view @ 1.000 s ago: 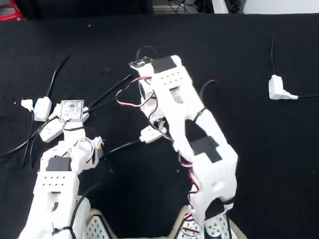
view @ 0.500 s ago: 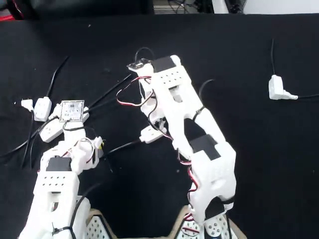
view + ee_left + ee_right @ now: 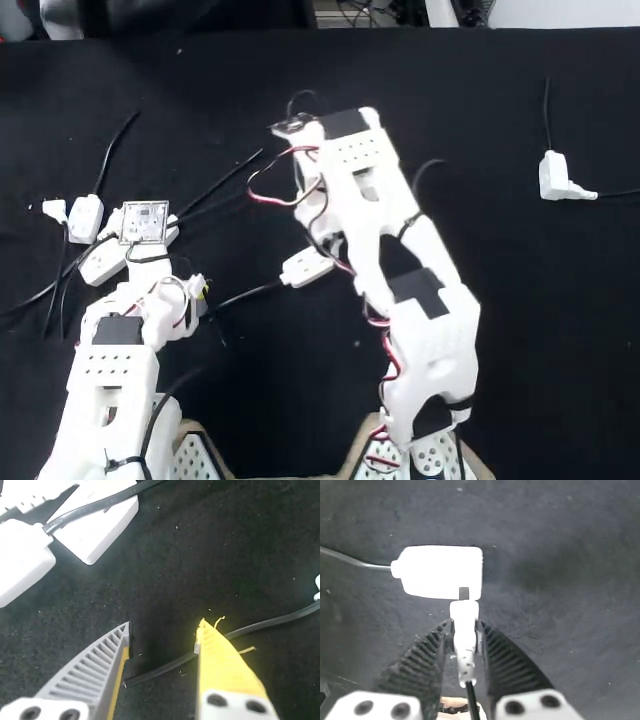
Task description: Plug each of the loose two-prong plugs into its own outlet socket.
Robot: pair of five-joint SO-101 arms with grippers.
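My right pincer (image 3: 464,626) clenches the plug (image 3: 464,615); the socket (image 3: 437,572) lies straight ahead of the tips, its long side crosswise, prong touching it.

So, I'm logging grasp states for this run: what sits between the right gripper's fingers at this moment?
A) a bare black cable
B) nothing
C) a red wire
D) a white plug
D: in the right wrist view the right gripper is shut on the white plug, whose tip meets the white socket block.
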